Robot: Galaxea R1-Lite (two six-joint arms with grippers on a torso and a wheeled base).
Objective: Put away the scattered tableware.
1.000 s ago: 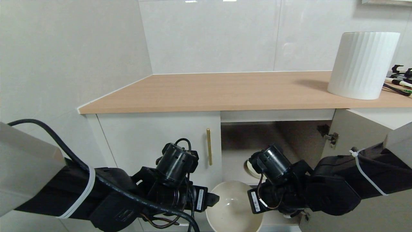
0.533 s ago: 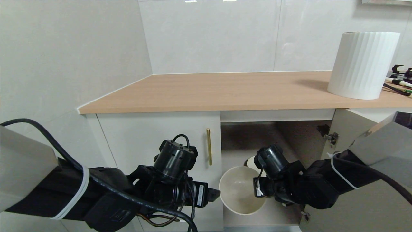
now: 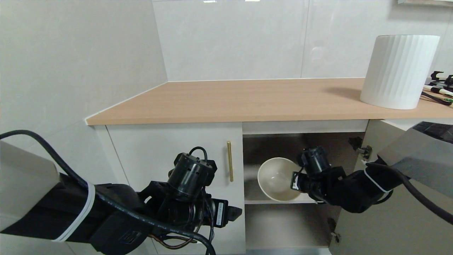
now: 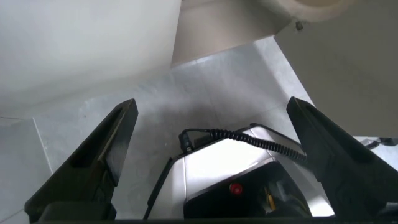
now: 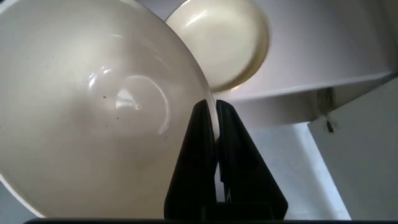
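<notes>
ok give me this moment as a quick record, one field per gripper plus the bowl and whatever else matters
right gripper: shut on the bowl rim
bowl: tilted, at the cabinet opening, by the shelf
left gripper: open, empty, low before the shut left door
dish: deeper in the cabinet, beyond the bowl
right door: open

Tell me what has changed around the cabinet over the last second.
The right pincer, shut on the bowl's rim throughout, has carried the bowl forward to the open cabinet, at about the level of its shelf. The left pincer stays open and has barely moved. The white ribbed container on the countertop is as before.
</notes>
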